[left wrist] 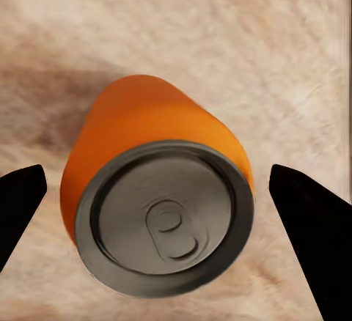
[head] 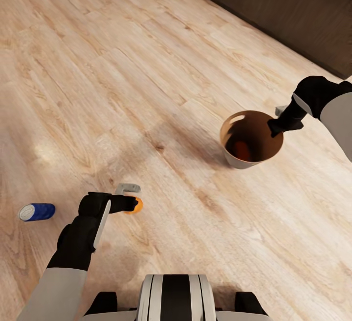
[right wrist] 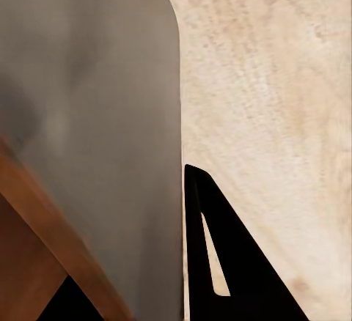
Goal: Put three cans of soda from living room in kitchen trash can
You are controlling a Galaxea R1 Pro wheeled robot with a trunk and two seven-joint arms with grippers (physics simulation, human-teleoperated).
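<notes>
Wood floor (head: 146, 67); dark cabinet (head: 293, 13) along edge.

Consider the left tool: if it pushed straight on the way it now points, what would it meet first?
Most likely the orange can, standing directly ahead between the open left tool's fingers, its grey top facing up; the gap left is unclear.

The tash can's (right wrist: 95, 116) pale grey outer wall looms close, its brown rim running between 2 black fingers (right wrist: 235, 262) above the wooden floor (right wrist: 279, 79).
</notes>
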